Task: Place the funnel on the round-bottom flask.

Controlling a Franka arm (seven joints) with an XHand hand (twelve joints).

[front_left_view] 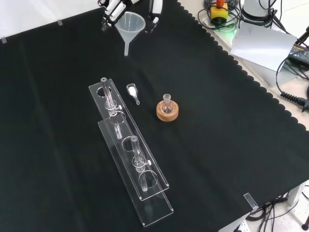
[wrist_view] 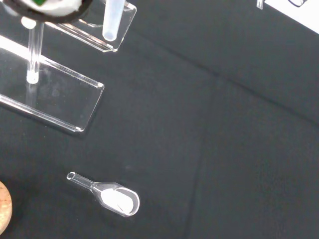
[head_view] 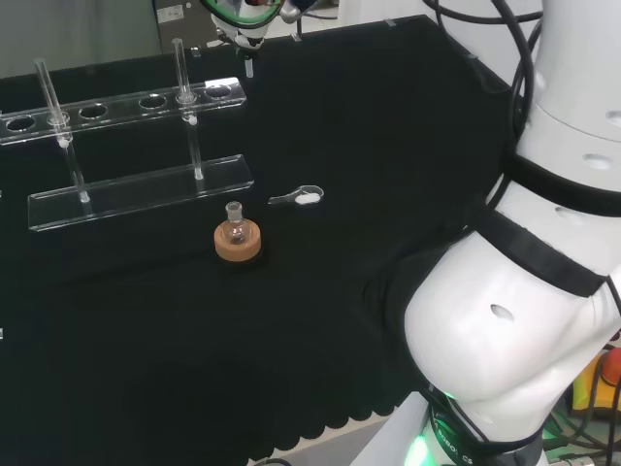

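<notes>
Fingers: black-and-white fingers (front_left_view: 112, 9) curl in against the rim of the funnel (front_left_view: 130, 25) at its left, pinching it at the top of the front view; hand (front_left_view: 115, 7) partly cut by the frame edge
Funnel place: held in the air over the far part of the desk (front_left_view: 231, 125), spout down, at about 11 o'clock from the flask in the front view, well apart from it
Funnel handling: looks like thin translucent plastic, so light and fairly stiff, smooth and likely slippery; the wide rim is the sensible hold, leaving the spout free to enter the neck
Flask: small round-bottom flask (front_left_view: 167, 102) upright on a cork ring (front_left_view: 167, 112) near the desk's middle; narrow open neck, glass, fragile, and probably easy to tip off the ring if the spout knocks it sideways
Neighbours: small clear scoop with white powder (front_left_view: 132, 90) at 10 o'clock from the flask, near it; clear tube rack (front_left_view: 130, 159) with two tubes at 8 o'clock
Open room: bare cloth from 12 to 6 o'clock of the flask; a straight descent from above seems safest
Edges: scalloped cloth border well away from the flask
</notes>
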